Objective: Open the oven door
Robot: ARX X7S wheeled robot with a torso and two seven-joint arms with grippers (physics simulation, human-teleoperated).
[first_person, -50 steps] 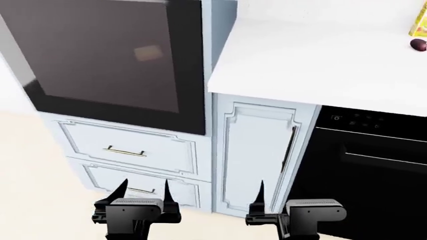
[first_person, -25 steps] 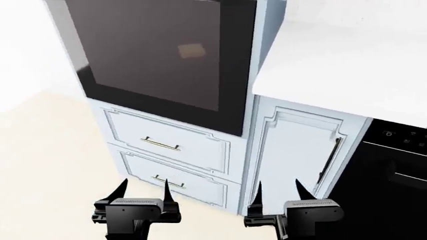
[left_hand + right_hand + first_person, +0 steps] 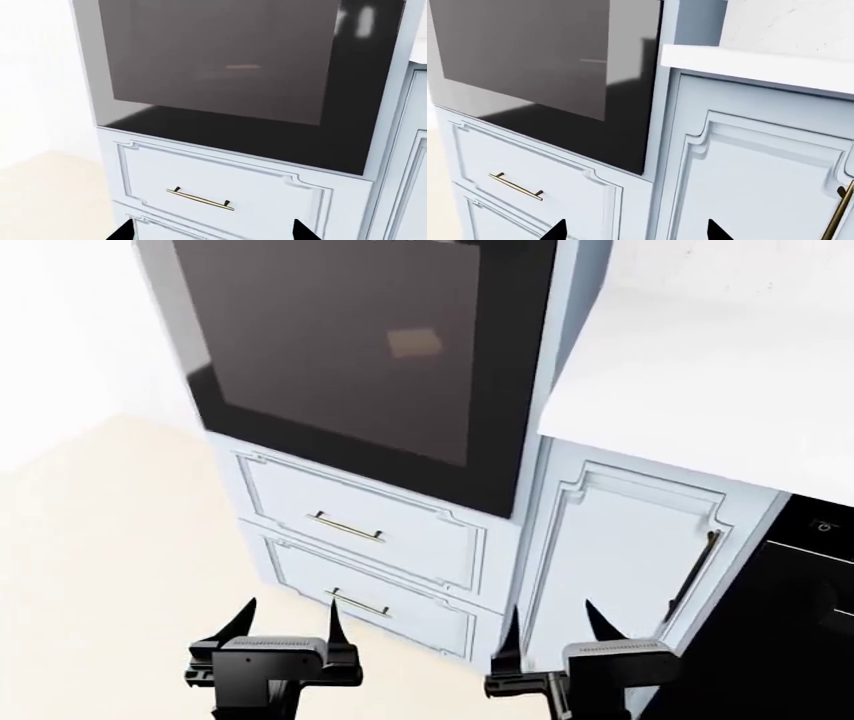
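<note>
The oven door (image 3: pixel 360 360) is a large dark glass panel in a black frame, shut flush in the pale blue tall cabinet. It also fills much of the left wrist view (image 3: pixel 227 65) and shows in the right wrist view (image 3: pixel 527 55). Its top edge and handle are out of view. My left gripper (image 3: pixel 288 625) hangs low, open and empty, in front of the drawers under the oven; its tips show in its own view (image 3: pixel 213 234). My right gripper (image 3: pixel 551 630) is open and empty too, before the narrow cabinet door (image 3: pixel 635 232). Both are well short of the oven door.
Two pale blue drawers with brass handles (image 3: pixel 347 528) (image 3: pixel 360 603) sit under the oven. Right of them is a narrow cabinet door (image 3: pixel 621 560) with a brass vertical handle (image 3: pixel 694 570), under a white counter (image 3: pixel 707 360). A black appliance front (image 3: pixel 814 620) is at far right. Cream floor (image 3: pixel 107 540) lies at left.
The head view has swung left: oven and cabinets slid rightward in the picture, and more floor shows at left. Both grippers keep the same low, open pose.
</note>
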